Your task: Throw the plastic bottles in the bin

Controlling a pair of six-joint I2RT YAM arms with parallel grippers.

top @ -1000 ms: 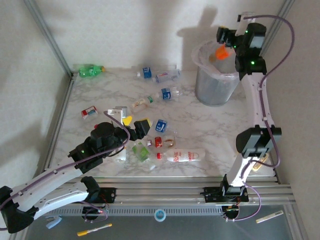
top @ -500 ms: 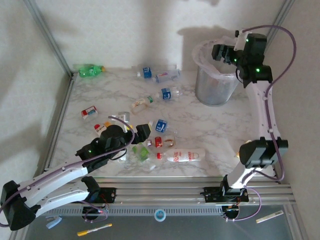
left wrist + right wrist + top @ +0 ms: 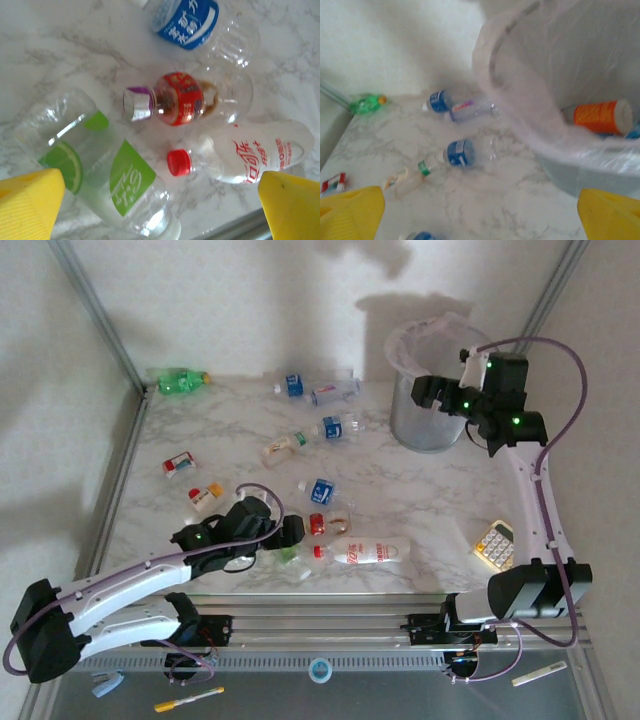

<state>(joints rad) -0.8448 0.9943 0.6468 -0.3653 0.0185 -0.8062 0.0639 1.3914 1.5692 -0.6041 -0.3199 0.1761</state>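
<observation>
Left gripper [image 3: 160, 207] spread wide, empty, over green-labelled bottle [image 3: 107, 182] on the table [image 3: 45, 60]. Neighbouring red-capped bottle [image 3: 245, 155] bears red characters, unreadable. Right gripper [image 3: 480, 215] fingers apart, empty, beside bin [image 3: 492, 65]; orange-labelled bottle [image 3: 600, 117] inside.

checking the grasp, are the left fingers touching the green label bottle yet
Not yet. Left wrist view: the open left fingers flank the green-label bottle, one tip against its outline, but still well above it.
</observation>
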